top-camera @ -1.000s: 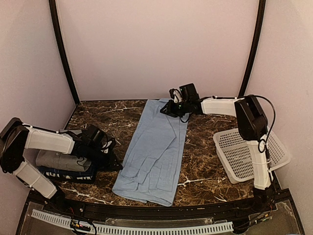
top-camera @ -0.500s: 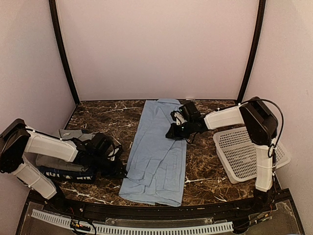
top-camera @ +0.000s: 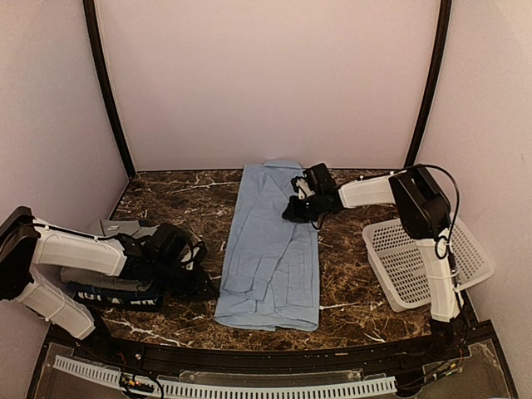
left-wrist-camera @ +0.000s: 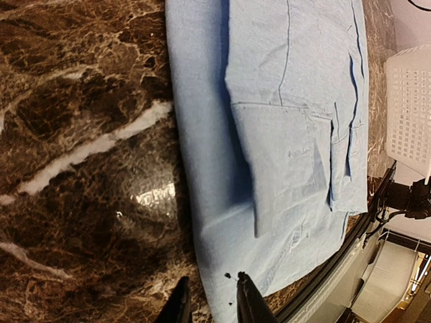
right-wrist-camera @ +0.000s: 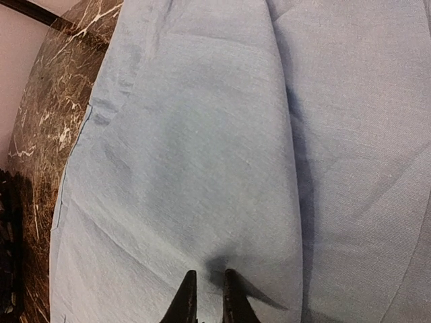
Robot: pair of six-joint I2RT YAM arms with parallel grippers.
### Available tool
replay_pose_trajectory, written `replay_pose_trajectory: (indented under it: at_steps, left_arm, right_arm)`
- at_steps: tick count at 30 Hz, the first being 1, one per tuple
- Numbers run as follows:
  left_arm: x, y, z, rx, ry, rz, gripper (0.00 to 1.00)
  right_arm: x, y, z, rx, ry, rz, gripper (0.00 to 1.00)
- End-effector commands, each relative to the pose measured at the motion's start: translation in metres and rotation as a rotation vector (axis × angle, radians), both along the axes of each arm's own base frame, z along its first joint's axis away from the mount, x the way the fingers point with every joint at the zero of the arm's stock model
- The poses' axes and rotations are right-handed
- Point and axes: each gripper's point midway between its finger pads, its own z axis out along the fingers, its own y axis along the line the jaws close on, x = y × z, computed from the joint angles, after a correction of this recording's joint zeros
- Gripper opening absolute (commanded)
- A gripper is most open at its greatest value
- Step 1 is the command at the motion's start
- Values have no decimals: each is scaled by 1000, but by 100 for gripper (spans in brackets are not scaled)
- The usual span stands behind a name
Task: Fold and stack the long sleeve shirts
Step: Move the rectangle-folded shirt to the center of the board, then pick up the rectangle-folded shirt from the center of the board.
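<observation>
light blue shirt (top-camera: 270,245), long narrow fold, flat

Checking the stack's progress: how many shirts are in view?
3: the light blue shirt spread at centre; the grey shirt atop the navy shirt at left. Others may be hidden.

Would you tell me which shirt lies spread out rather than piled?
The light blue shirt, laid out long in the middle; the grey shirt sits folded on the navy shirt at the left.
</observation>
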Motion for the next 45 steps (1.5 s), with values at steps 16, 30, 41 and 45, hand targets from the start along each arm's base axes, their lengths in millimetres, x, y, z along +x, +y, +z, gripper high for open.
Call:
replay_pose_trajectory:
  at_steps: [16,30,41,45]
  left_arm:
    - [11,-18,49,-67,-101,-85,22]
    - [18,-15,58,-63,-136,-78,23]
    - [32,-47,57,-166,-118,-145,22]
    - [30,-49,33,-154,-76,-149,22]
  right_arm:
    - [-71,-10,84,-70,-114,62,20]
    - [-245,-47,61,-28,89,80,24]
    - [-277,-61,37,19,196,84,24]
    - [-283,-65,31,30,212,85,26]
